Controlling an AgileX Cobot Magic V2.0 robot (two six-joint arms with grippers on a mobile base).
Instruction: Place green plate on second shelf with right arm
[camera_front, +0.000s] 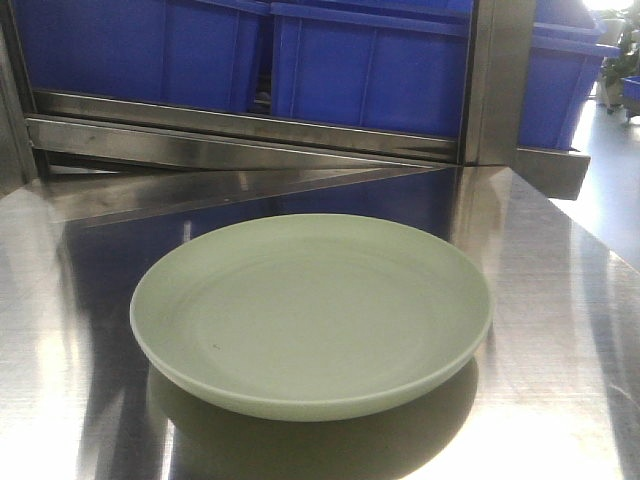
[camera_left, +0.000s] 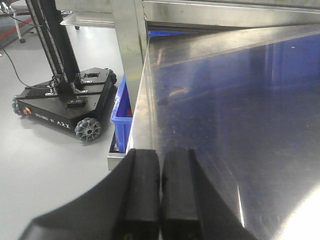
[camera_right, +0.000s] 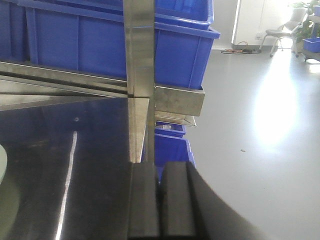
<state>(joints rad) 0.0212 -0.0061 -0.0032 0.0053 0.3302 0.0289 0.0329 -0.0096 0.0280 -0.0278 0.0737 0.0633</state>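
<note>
Green plate (camera_front: 310, 315) lying flat on steel surface (camera_front: 560, 300); left gripper (camera_left: 160, 175) and right gripper (camera_right: 160, 185) both pressed together, empty.

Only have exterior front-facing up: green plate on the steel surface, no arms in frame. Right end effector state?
Observer: Right end effector is shut, nothing held.
Operator: Near the plate?
Observer: Not on it. In the right wrist view the green plate is just a sliver at the left border, and a steel upright stands ahead of the end effector.
Operator: Left one?
Observer: Left end effector is shut and empty too, near the edge of the steel surface. No plate shows in its view.
</note>
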